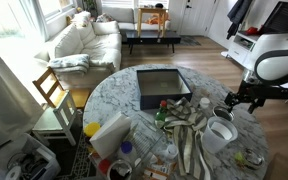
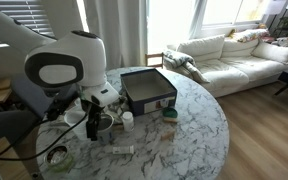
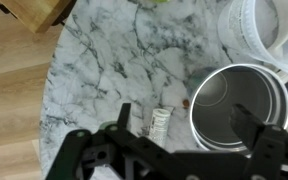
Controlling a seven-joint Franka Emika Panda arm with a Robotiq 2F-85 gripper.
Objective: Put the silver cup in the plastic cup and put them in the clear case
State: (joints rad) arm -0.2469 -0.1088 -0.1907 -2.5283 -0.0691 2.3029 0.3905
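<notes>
- Silver cup (image 3: 239, 100) stands upright on the marble worktop (image 3: 114, 60), its round mouth open toward the wrist view and its inner wall shiny.
- No brand, label or writing can be read on the silver cup. The white-and-yellow carton (image 1: 109, 135), well away from it in an exterior view, is too small for any print to be read.
- The hand (image 3: 184, 128) hangs right over the silver cup, fingers spread wide and gripping nothing.
- One finger (image 3: 249, 125) lies over the silver cup's mouth and the other sits outside its wall, so the wall is between them. Whether either touches the metal cannot be told.
- A small pale cylinder (image 3: 161, 122) lies on the worktop just beside the silver cup, between the two fingers.
- The plastic cup (image 3: 269, 30) stands upright just beside the silver cup. Their rims are very close, and contact cannot be told.
- The case (image 1: 164, 88) sits open toward the middle of the worktop, apart from the silver cup. Both cups stand outside it.
</notes>
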